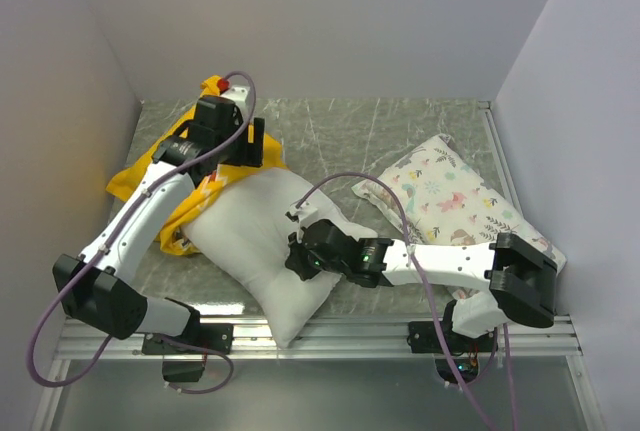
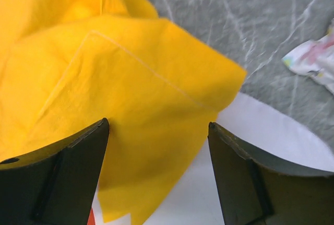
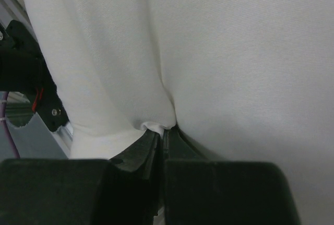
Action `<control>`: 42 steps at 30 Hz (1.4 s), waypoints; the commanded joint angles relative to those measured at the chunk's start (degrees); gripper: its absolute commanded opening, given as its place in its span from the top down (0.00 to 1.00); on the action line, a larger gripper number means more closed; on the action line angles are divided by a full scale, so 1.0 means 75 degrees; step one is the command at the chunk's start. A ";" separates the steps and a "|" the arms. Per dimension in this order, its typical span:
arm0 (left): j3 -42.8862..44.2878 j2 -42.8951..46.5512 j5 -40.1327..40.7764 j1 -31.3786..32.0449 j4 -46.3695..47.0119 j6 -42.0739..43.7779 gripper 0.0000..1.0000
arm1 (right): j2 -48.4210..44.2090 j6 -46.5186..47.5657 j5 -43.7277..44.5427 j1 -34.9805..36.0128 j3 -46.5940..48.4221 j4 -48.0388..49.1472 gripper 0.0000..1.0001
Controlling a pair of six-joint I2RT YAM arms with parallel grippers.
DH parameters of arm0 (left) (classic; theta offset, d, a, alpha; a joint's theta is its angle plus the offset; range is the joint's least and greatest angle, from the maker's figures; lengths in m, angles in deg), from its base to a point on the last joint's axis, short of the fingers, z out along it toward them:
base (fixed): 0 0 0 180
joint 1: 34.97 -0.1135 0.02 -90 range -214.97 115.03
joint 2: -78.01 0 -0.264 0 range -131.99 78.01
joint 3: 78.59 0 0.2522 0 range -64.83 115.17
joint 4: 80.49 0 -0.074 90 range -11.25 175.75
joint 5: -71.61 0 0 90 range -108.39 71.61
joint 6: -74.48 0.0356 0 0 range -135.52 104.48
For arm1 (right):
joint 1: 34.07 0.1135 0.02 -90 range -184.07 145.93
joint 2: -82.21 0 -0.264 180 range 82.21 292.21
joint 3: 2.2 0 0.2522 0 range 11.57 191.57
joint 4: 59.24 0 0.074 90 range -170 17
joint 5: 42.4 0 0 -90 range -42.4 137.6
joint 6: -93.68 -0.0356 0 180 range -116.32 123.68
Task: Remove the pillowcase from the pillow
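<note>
The left gripper [image 2: 158, 127] stands wide open and holds nothing. The pillowcase [image 2: 120, 94] lies crumpled just under and ahead of its fingers, with one corner draped over the pillow [image 3: 219, 52]. The right gripper [image 3: 166, 133] is pinched tight on a fold of the pillow, whose bulk spreads ahead of it. A printed pillow [image 1: 450, 196] lies behind that gripper, beside its arm.
</note>
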 commanded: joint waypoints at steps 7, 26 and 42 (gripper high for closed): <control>-0.0267 -0.0443 0.2022 0.0371 -0.0398 0.0102 0.25 | 0.0593 0.0020 0.0237 0.0029 -0.0316 -0.1112 1.00; 0.1737 -0.1463 0.3068 -0.2076 0.1030 -0.0425 1.00 | -0.0215 -0.0648 0.0448 -0.0099 -0.1335 -0.1194 1.00; 0.0272 -0.2213 0.0511 -0.2126 0.2051 -0.0918 1.00 | -0.2102 -0.0099 0.0845 -0.1236 0.0148 -0.2341 0.79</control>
